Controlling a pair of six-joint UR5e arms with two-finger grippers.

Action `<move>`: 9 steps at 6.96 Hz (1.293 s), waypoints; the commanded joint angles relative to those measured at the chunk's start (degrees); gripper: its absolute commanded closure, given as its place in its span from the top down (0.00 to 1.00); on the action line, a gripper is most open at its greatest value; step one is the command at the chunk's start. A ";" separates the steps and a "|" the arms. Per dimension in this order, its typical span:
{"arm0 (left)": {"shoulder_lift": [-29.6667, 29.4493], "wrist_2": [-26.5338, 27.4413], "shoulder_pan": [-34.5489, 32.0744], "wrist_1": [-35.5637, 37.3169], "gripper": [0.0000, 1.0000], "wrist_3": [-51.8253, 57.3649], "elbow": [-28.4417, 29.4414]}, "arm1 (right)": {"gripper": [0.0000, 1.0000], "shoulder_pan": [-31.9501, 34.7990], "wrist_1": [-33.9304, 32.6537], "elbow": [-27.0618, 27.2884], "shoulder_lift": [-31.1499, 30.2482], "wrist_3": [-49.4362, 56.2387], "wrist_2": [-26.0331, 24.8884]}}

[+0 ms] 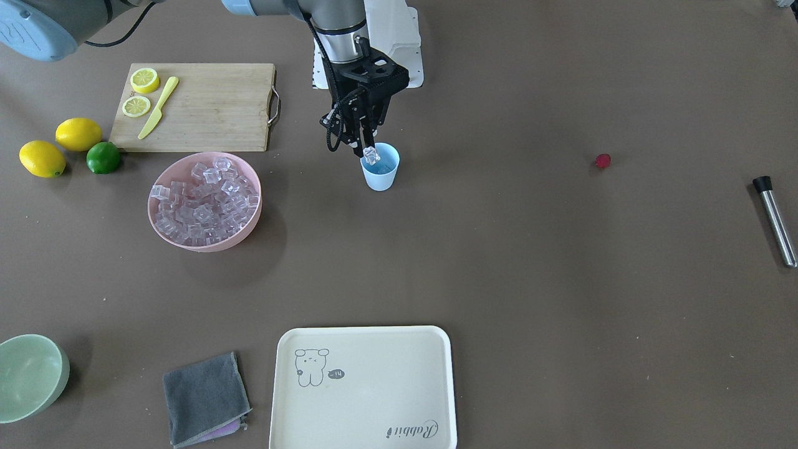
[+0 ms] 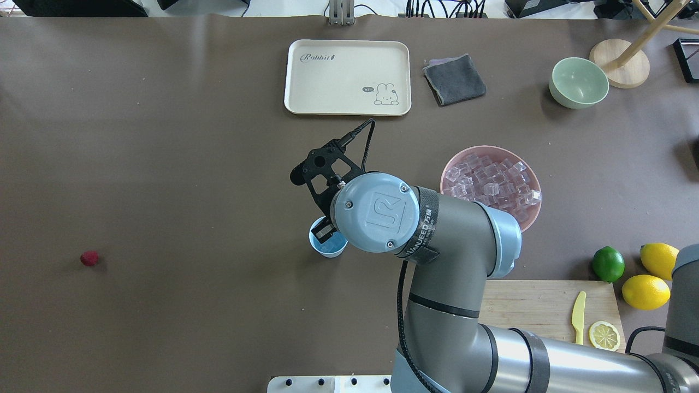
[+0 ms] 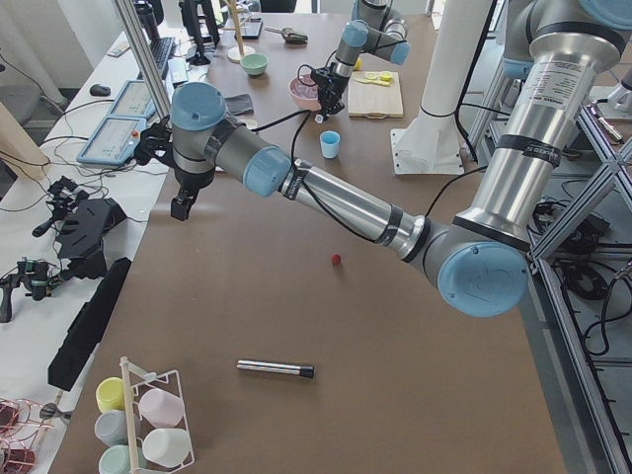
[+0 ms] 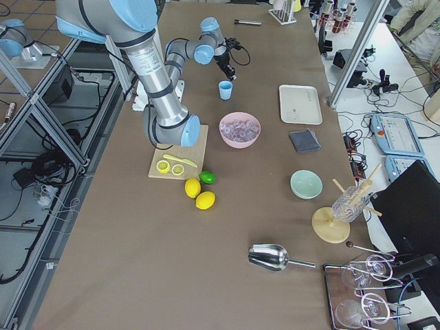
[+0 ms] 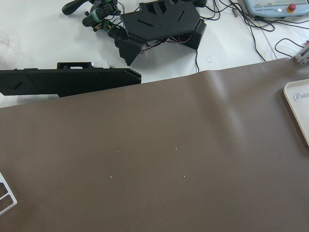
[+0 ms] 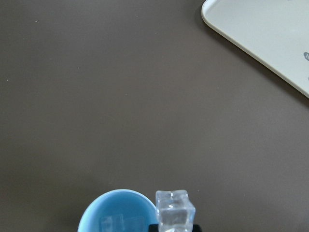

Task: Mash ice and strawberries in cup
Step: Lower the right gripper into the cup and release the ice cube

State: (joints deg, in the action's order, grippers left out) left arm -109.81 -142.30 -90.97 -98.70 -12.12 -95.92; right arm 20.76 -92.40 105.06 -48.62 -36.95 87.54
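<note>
The right gripper (image 1: 366,148) points down at a tilt with its two black fingers (image 1: 361,144) closed narrowly on one ice cube (image 1: 372,154), pinching it by its sides. The cube is clear with a faint lilac tint and hangs just over the rim of the cup (image 1: 380,172), at the edge of the opening rather than its centre; the right wrist view shows the cube overlapping the rim on one side. The cup is a small light blue tumbler standing upright on the brown table (image 1: 499,249), just beside the pink bowl (image 1: 206,244), which is heaped with more clear cubes. Inside the cup, faint clear pieces lie on the bottom. The strawberry (image 1: 602,161), a small dark red berry, sits alone on the table well apart from the cup, on the robot's left side. A metal muddler (image 1: 775,219) with a black end lies further out beyond the berry. The left gripper (image 3: 180,209) hangs over the far edge of the table, away from every task item; it shows only in the side view, so whether its fingers are parted or closed cannot be told.
</note>
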 commanded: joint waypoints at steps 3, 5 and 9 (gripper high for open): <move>-0.05 0.26 0.00 0.00 0.98 0.08 0.21 | 0.00 -0.89 10.58 -6.71 -0.51 0.48 0.00; -0.05 0.44 0.09 0.00 0.98 0.17 0.47 | 0.00 -0.99 10.58 -4.62 -1.29 0.56 0.26; -0.05 0.35 0.09 0.00 0.99 0.16 0.39 | 0.00 -1.25 10.49 -1.70 -3.59 0.39 0.17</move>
State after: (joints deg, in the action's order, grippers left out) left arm -109.82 -141.94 -90.88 -98.70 -12.01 -95.53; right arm 19.62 -81.90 103.09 -52.22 -36.47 87.74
